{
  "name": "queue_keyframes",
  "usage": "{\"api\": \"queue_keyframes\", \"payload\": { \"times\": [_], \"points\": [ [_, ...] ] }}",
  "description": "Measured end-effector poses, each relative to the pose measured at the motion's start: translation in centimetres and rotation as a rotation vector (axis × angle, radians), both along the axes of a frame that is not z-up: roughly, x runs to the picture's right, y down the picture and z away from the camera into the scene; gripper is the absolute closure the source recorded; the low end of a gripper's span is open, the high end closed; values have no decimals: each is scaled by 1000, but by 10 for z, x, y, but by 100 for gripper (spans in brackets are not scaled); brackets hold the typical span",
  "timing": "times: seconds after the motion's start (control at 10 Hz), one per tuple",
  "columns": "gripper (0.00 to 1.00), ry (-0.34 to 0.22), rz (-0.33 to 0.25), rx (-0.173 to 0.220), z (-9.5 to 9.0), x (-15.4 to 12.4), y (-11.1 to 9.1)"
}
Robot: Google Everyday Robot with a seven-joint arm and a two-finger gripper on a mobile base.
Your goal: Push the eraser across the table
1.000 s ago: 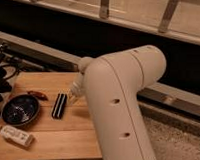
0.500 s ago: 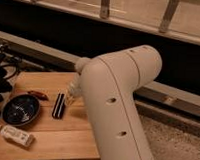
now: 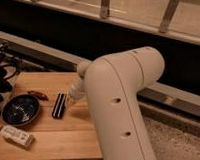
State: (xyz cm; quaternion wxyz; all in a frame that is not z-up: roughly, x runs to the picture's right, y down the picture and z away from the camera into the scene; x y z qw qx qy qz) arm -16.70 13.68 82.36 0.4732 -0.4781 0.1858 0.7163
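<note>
The eraser [image 3: 59, 105], a small black block with a pale lengthwise stripe, lies on the light wooden table [image 3: 66, 138], just right of the dark round bowl [image 3: 21, 110]. My gripper [image 3: 71, 99] hangs from the big white arm [image 3: 122, 105] and sits right beside the eraser's right side, low over the tabletop. The arm covers much of the gripper.
A small red object [image 3: 39, 94] lies behind the bowl. A white bottle [image 3: 14, 135] lies on its side near the table's front left. Dark cables and gear [image 3: 1, 70] sit at the left edge. A dark wall and railing run behind the table.
The arm has shifted slightly left, bringing the gripper closer to the eraser. The eraser looks to be in about the same place.
</note>
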Motion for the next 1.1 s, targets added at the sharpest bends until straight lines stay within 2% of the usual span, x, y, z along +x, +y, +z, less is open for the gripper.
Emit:
{"api": "queue_keyframes", "payload": {
  "times": [0.3, 0.6, 0.9, 1.1],
  "points": [
    [100, 12, 61, 59, 4, 5, 1],
    [100, 9, 104, 111, 7, 13, -20],
    [100, 20, 121, 113, 23, 23, -32],
    [100, 32, 135, 93, 34, 28, -28]
  ]
}}
